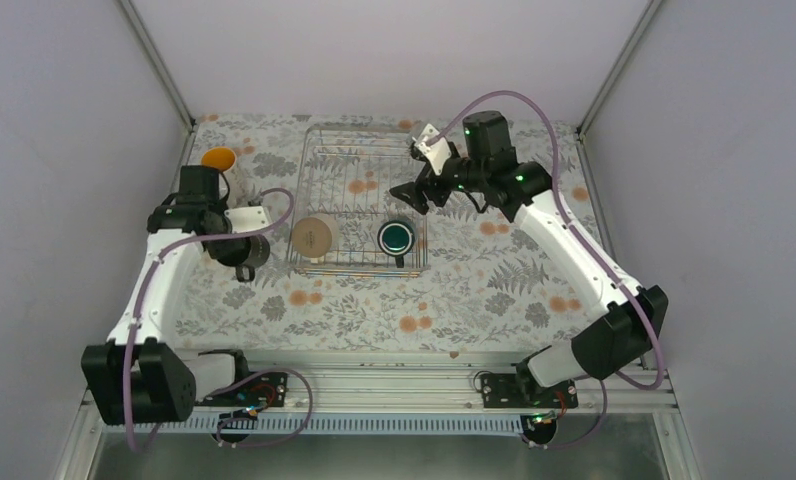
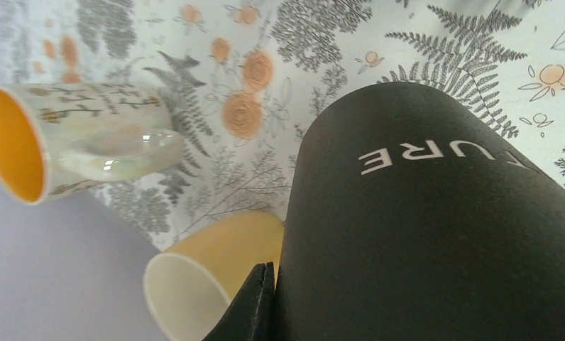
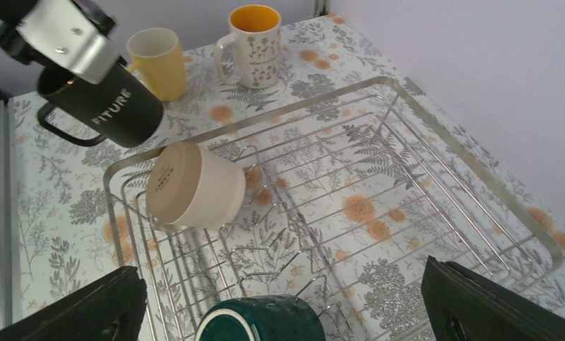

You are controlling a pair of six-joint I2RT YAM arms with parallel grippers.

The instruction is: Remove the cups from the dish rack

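My left gripper [image 1: 226,238] is clenched on the wall of the black mug [image 3: 99,106] and holds it tilted, just beside the left side of the dish rack [image 3: 478,186] and outside it. My right gripper [image 1: 415,194] is fully released, with both jaws wide apart above the rack's right part, and it carries nothing. The main risk I see is on the left. The yellow mug [image 2: 209,277] stands very near the black one, and the floral mug [image 3: 255,44] with the orange inside is a little further from the rack. If I let go while the black mug leans like this, I think it could fall on its side, roll and hit the yellow one. On the right, the green mug [image 3: 262,323] sits at the near edge of the rack, under the spread jaws, and a finger [image 3: 492,305] coming down might catch in the wires and drag the whole rack. The cream mug [image 3: 194,186] stands upside down in the rack's left part, so a push on the rack could make it tip. The left wrist view is almost half filled by the black mug, and I cannot tell if it touches the table [image 1: 474,290]. From above the arm covers the yellow mug, and the right wrist view cuts off the green mug and does not show its handle clearly.
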